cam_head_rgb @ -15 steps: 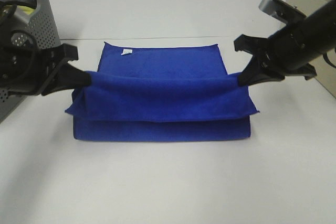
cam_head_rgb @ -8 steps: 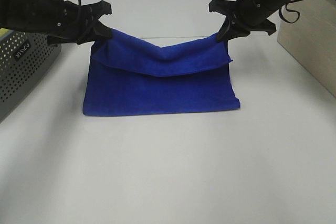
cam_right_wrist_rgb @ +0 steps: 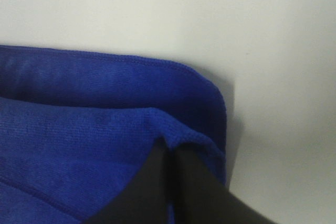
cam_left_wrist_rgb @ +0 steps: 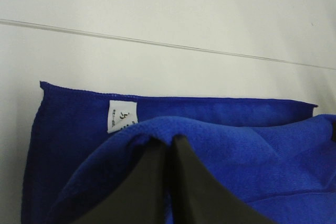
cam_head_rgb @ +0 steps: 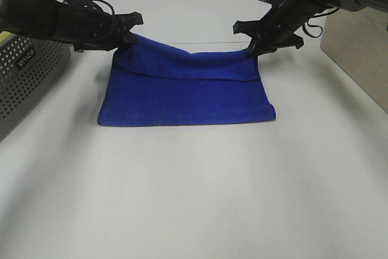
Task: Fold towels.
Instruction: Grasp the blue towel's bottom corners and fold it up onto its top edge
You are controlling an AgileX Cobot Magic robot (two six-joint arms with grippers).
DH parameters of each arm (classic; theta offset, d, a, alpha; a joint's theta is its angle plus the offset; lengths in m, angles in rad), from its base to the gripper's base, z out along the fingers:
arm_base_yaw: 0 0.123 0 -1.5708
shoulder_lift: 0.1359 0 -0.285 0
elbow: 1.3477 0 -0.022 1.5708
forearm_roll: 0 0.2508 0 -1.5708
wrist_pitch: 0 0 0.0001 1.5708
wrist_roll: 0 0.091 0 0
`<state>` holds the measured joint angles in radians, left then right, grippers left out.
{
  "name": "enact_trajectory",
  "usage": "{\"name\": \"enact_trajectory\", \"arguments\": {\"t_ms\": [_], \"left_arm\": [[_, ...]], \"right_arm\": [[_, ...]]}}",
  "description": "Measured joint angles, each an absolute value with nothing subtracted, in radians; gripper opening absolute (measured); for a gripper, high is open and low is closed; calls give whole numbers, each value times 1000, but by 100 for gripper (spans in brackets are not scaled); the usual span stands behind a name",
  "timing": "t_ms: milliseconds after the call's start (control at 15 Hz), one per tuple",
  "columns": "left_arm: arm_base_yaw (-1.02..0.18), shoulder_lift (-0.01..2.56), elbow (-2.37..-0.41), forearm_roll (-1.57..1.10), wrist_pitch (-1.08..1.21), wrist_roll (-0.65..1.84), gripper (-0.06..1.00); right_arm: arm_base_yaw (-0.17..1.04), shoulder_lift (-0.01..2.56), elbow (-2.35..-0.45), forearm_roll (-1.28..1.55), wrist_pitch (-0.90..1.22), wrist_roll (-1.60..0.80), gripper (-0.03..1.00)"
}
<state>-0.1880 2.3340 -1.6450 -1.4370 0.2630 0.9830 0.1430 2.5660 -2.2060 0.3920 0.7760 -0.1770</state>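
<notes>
Royal-blue plush towel (cam_head_rgb: 188,98) is lying near the grey basket (cam_head_rgb: 36,71), sagging softly, probably light; left gripper (cam_head_rgb: 133,36) and right gripper (cam_head_rgb: 253,49) are pinching its lifted layer's corners, jaws closed tight on cloth.

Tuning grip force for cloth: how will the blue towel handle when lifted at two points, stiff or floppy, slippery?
Probably floppy: the blue towel sags between the left gripper and the right gripper. Likely light, since narrow fingertip pinches carry the raised fold. Its plush pile should resist slipping, though I can't be sure.
</notes>
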Motion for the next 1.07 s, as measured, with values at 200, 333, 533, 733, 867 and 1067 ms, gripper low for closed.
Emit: {"name": "enact_trajectory", "arguments": {"t_ms": [200,333,533,733,867,1067], "left_arm": [[-188,2367,-1661,-1437,256,986,15],[-188,2368,-1665,-1437,250,999,60],[-181,2338,-1667,-1344,253,1002,79],[-134,2280,-1669,-1163,427,884,78],[-85,2271,-1669,-1009,578,647,76],[-59,2272,-1669,-738,716,351,76]], "right_arm": [[142,2577,-2210,390,756,-177,11],[142,2574,-2210,390,773,-177,54],[142,2536,-2210,375,902,-177,75],[140,2500,-2213,372,1055,-171,77],[121,2500,-2213,378,1174,-144,77],[97,2496,-2206,396,1204,-114,77]]}}
